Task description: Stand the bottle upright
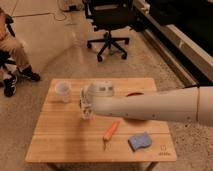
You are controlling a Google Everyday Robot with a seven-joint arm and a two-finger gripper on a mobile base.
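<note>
Tool [85, 104] above table, long axis tilted

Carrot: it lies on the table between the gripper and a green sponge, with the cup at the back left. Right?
Not quite: the sponge is blue, not green, as the camera view shows. The rest holds: the carrot lies on the table between the gripper, which is high over the table's middle left, and that sponge, with the cup at the back left.

Table [60, 145]: cup [63, 91], carrot [111, 131], sponge [139, 141]; hand [86, 107] above
</note>
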